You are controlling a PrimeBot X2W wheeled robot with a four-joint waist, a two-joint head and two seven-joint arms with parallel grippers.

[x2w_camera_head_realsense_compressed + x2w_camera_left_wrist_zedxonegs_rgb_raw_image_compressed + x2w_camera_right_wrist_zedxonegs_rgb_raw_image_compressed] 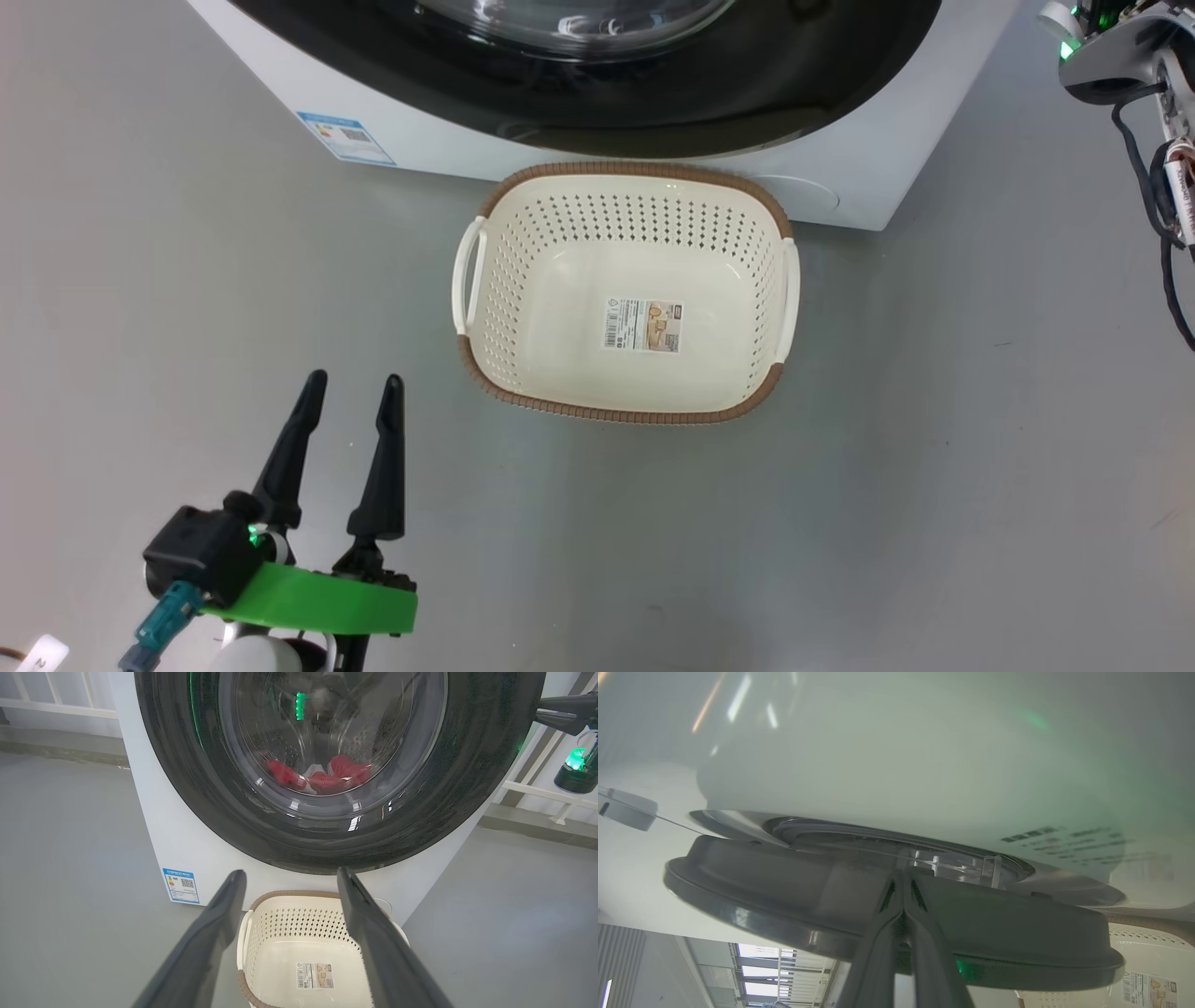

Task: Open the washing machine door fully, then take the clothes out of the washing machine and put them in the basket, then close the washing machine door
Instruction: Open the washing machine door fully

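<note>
The large round washing machine door with the glossy black rim and the bulging glass window (467,788) is not yet fully open. In the left wrist view it lies almost flat against the big white front-loading washing machine (154,826), and the right wrist view shows only a narrow gap between its rim and the white front. So I judge that the first step, the opening, is the one in hand. The right gripper (903,877) is clenched, its two long dark fingers pressed together with nothing between them, and their tips sit at this gap on the edge of the rim. Whether they hook behind the rim I cannot tell. This is the relation that matters: the edge of the door on the robot's right side is directly at the right gripper, and the door stands upright across the front of the machine. The right arm is therefore the nearer one, and a pull away from the machine would probably swing this edge outward. The left gripper (356,377) is released, with jaws wide apart and empty, held clear above the grey floor (934,467) and well apart from the door. The bright red clothes (322,777) lie at the bottom of the drum, behind the glass. The small cream-white perforated plastic basket with the brown rim (625,171) stands on the floor just in front of the machine, below the door, with only a paper label inside.
</note>
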